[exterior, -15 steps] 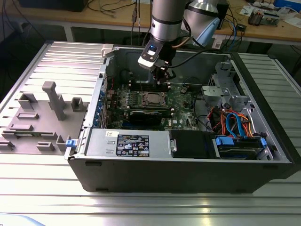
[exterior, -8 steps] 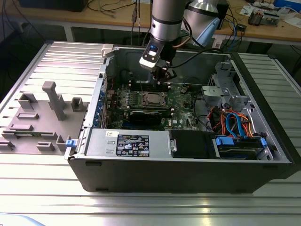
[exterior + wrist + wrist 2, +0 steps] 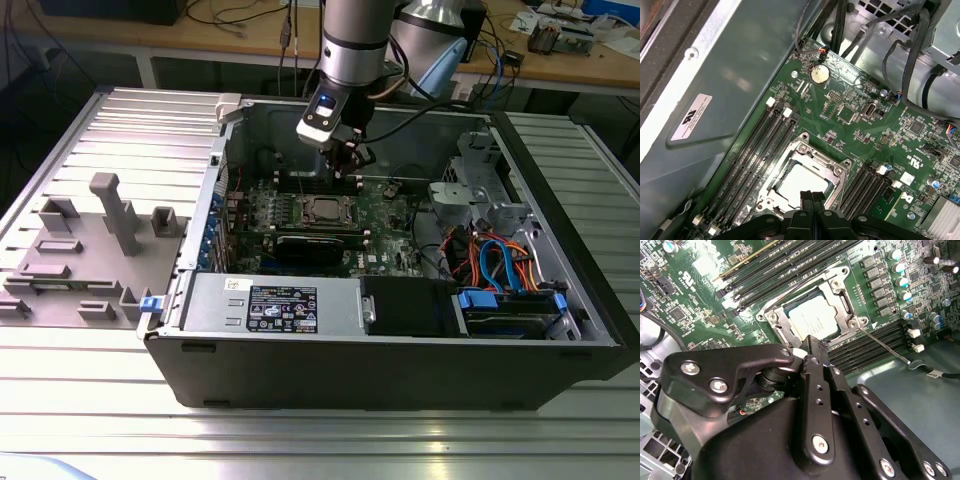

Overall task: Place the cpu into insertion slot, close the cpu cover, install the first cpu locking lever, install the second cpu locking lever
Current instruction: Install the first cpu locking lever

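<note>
One cpu (image 3: 812, 320) under cpu cover (image 3: 839, 288), closed jaws just above

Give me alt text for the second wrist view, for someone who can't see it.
The black tool, shut, hangs over a silver-topped cpu seated under the flat metal cpu cover on a green motherboard. A thin wire lever angles away from one corner of the cover, across black memory slots.

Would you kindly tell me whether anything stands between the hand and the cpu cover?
Nothing visible does. The hand hangs above the cpu cover, which lies flat over the cpu; only open air separates them.
</note>
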Controlling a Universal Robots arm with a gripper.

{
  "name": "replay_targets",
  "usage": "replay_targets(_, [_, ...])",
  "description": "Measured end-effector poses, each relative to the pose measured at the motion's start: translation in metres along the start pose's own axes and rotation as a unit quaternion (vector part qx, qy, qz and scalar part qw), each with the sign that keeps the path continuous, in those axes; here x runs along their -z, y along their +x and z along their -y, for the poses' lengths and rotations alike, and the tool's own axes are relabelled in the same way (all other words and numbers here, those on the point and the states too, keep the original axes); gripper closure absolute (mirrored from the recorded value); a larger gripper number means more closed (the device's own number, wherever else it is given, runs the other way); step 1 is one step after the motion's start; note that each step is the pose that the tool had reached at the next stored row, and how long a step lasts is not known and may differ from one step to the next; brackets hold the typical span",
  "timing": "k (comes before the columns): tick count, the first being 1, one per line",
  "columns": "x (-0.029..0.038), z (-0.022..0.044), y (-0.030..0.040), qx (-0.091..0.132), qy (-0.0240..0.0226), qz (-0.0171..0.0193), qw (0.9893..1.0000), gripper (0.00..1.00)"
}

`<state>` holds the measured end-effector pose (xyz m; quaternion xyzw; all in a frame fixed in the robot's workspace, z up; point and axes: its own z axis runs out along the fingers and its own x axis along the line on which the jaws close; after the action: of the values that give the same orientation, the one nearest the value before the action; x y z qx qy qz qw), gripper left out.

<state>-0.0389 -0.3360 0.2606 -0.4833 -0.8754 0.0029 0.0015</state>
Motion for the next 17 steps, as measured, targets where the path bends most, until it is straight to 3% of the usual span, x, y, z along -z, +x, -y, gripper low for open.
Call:
replay_targets(8, [0.0003, 0.0001, 0.0000, 0.001, 0.0002, 0.0001, 1.0000, 0.89])
replay_targets(12, [0.0003, 0.0001, 0.0000, 0.025, 0.0002, 0.0003, 0.9997, 0.89])
replay_targets(15, [0.0003, 0.0002, 0.0000, 0.060, 0.0002, 0.0005, 0.9982, 0.89])
replay_targets(17, [0.0001, 0.0001, 0.0000, 0.094, 0.0002, 0.0007, 0.9956, 0.89])
